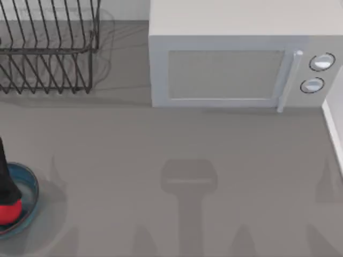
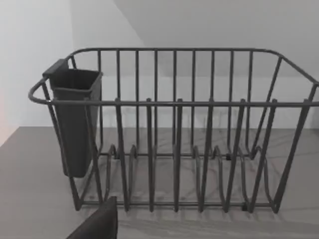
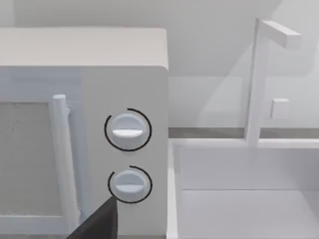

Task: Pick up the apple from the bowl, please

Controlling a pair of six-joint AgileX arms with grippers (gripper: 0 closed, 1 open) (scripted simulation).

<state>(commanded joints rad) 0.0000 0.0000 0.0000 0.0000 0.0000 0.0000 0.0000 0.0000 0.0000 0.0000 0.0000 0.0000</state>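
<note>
Left gripper (image 1: pixel 5 195) sits over the apple (image 1: pixel 9 211) in the bowl (image 1: pixel 29 184) at the counter's left edge, can't tell if it's clamped. If the grip's shallow, the apple could slip back

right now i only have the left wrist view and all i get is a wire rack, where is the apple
Observer: In the top view the apple sits in the blue bowl at the table's left edge, well below the rack in that picture.
Operator: is my left arm anywhere near it
Observer: Yes, the dark end of the left arm overlaps the bowl in the top view and points forward at the rack.
Operator: what stands to the right of the rack
Observer: A white microwave, at the back of the table with its door shut.
</note>
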